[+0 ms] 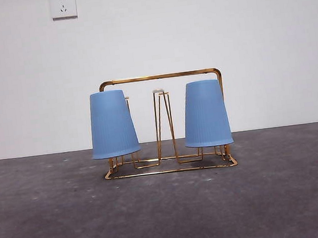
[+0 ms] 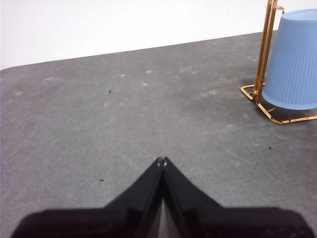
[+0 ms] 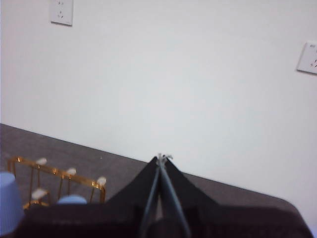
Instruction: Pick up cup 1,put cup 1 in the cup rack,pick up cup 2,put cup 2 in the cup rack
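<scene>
front view had both blue cups already upside down on the cup rack (image 1: 165, 124), one cup (image 1: 112, 124) at one end and the other cup (image 1: 205, 113) at the opposite end, the middle pegs bare, no arm in sight. so i'd say the task looked finished at this point, both placements done, and the next move probably called for nothing more than the arms staying parked clear of the rack.

left wrist view showed the left gripper (image 2: 162, 161) with its jaws pressed together and holding nothing, low over the bare grey table (image 2: 124, 114), with one end of the rack and a cup just at the picture's edge, well apart from the tips.

right wrist view had the right gripper (image 3: 162, 157) closed too, empty, raised and aimed mostly at the wall. it caught the white-tipped peg tops from above, which the front view barely showed.
</scene>
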`<control>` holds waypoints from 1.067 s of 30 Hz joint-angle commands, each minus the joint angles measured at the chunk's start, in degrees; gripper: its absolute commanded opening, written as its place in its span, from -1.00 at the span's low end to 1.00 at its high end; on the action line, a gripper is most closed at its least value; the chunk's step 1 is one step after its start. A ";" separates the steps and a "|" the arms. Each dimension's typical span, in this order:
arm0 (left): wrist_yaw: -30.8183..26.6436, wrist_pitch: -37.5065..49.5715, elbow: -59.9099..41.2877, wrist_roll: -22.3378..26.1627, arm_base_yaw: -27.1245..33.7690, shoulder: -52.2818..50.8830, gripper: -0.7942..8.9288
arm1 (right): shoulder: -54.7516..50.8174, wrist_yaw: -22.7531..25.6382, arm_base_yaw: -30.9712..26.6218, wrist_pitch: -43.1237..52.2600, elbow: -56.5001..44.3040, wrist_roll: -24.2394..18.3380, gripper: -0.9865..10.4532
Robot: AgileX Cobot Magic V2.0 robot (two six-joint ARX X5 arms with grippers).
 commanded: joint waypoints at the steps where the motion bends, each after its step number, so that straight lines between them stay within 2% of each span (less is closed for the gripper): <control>1: -0.02 0.39 -0.59 -0.50 0.17 0.02 -0.84 | -4.09 -0.07 -0.07 4.39 -11.54 0.26 -0.83; 3: -0.02 0.39 -0.59 -0.50 0.17 0.02 -0.84 | -6.84 0.07 -0.07 6.86 -17.77 0.35 -0.83; 6: -0.02 0.39 -0.59 -0.52 0.17 0.02 -0.84 | -10.88 0.83 -0.07 11.39 -26.60 3.41 -0.83; 10: -0.02 0.39 -0.59 -0.50 0.17 0.02 -0.84 | -16.24 4.11 -0.07 16.70 -36.76 7.72 -0.83; 14: -0.02 0.39 -0.59 -0.50 0.17 0.02 -0.84 | -20.70 5.62 -0.07 18.18 -43.85 10.38 -0.83; 16: -0.02 0.39 -0.59 -0.50 0.17 0.02 -0.84 | -22.75 5.64 -0.07 18.10 -46.71 10.38 -0.83; 29: -0.02 0.39 -0.59 -0.52 0.17 0.02 -0.84 | -23.32 5.86 -0.02 15.17 -52.78 10.64 -0.83; 32: -0.02 0.39 -0.59 -0.50 0.17 0.11 -0.84 | -23.32 5.70 0.02 15.23 -52.78 12.26 -0.83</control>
